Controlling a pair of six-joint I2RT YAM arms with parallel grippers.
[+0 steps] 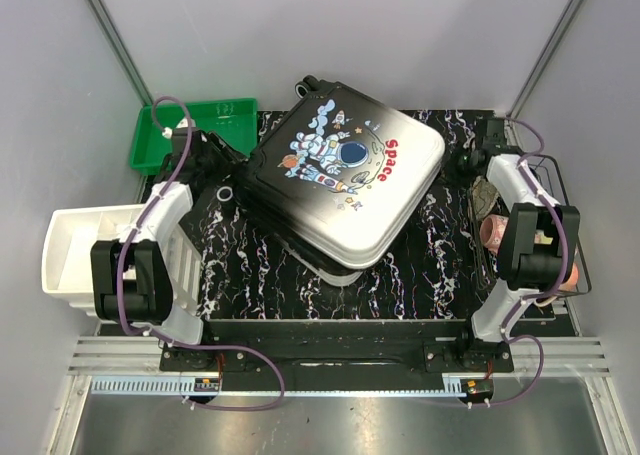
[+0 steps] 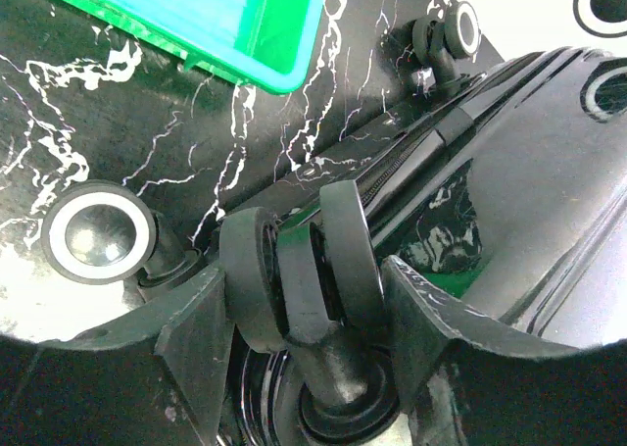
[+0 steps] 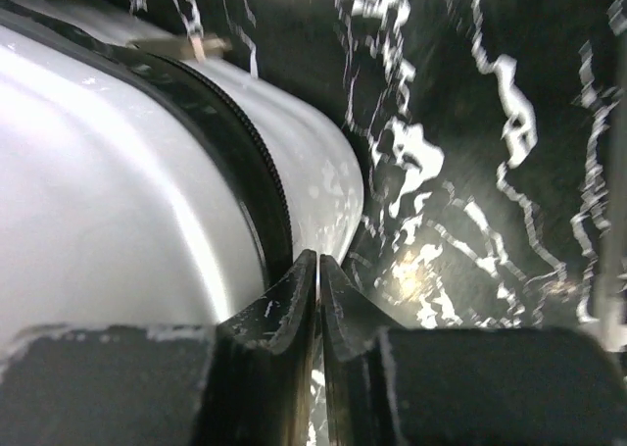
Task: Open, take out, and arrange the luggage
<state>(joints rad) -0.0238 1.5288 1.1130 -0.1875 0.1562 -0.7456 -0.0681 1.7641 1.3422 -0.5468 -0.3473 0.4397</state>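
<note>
The luggage (image 1: 345, 175) lies flat and skewed on the black marbled mat, astronaut print up, its lid closed. My left gripper (image 1: 232, 173) is at its left corner. In the left wrist view, this gripper (image 2: 309, 309) is closed around a black double caster wheel (image 2: 343, 240), with a finger (image 2: 196, 338) pressed on each side. A second wheel (image 2: 98, 232) with a white ring sits beside it. My right gripper (image 1: 465, 162) is at the case's right edge. In the right wrist view, it (image 3: 319, 270) is shut beside the white shell (image 3: 118, 191) and its dark zip line (image 3: 250, 172).
A green bin (image 1: 190, 130) stands at the back left, close to the gripped wheel, and also shows in the left wrist view (image 2: 245, 15). A white drawer unit (image 1: 85, 245) stands left of the left arm. A wire basket (image 1: 580, 265) with a pink item (image 1: 495, 233) is by the right arm.
</note>
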